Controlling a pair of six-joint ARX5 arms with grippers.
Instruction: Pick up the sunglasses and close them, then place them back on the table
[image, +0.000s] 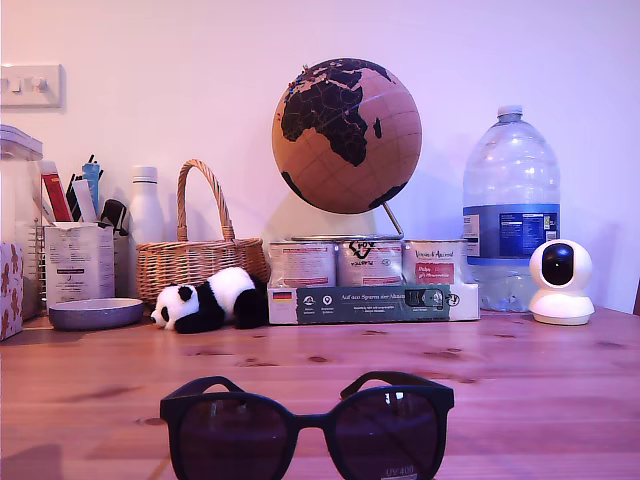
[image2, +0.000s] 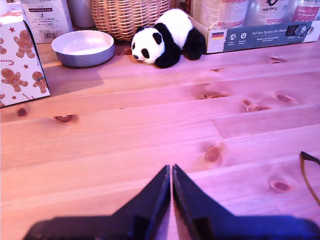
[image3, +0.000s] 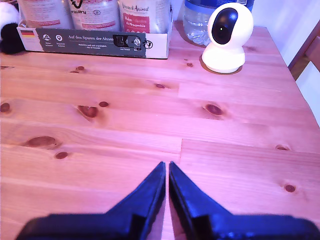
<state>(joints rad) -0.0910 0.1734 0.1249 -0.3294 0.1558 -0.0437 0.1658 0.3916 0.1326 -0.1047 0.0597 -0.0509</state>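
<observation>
Sunglasses (image: 307, 428) are lying on the table (image: 520, 380) nearest the exterior view's camera, arms unfolded, a lens sticker reading "UV 400". My first tool (image2: 171, 172) and my second tool (image3: 167, 169) are hovering over bare wood, jaws pressed together, gripping nothing.
</observation>
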